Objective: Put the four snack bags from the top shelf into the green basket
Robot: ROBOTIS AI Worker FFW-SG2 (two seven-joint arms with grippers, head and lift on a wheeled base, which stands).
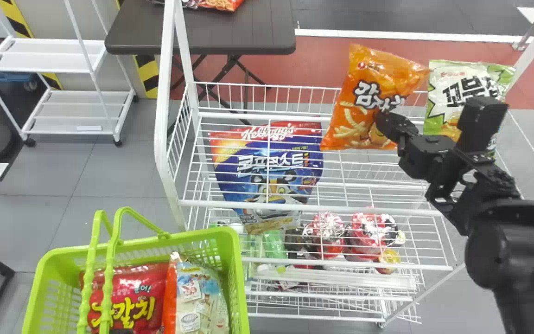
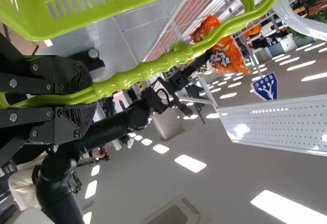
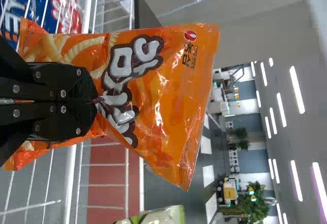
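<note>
Head view, orange snack bag [image 1: 357,109], pinched in right claw [image 1: 380,121]

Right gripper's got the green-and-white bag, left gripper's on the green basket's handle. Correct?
Wrong bag. The right wrist view shows the right gripper clamping the orange snack bag. The rest holds: left gripper on the green basket's handle.
</note>
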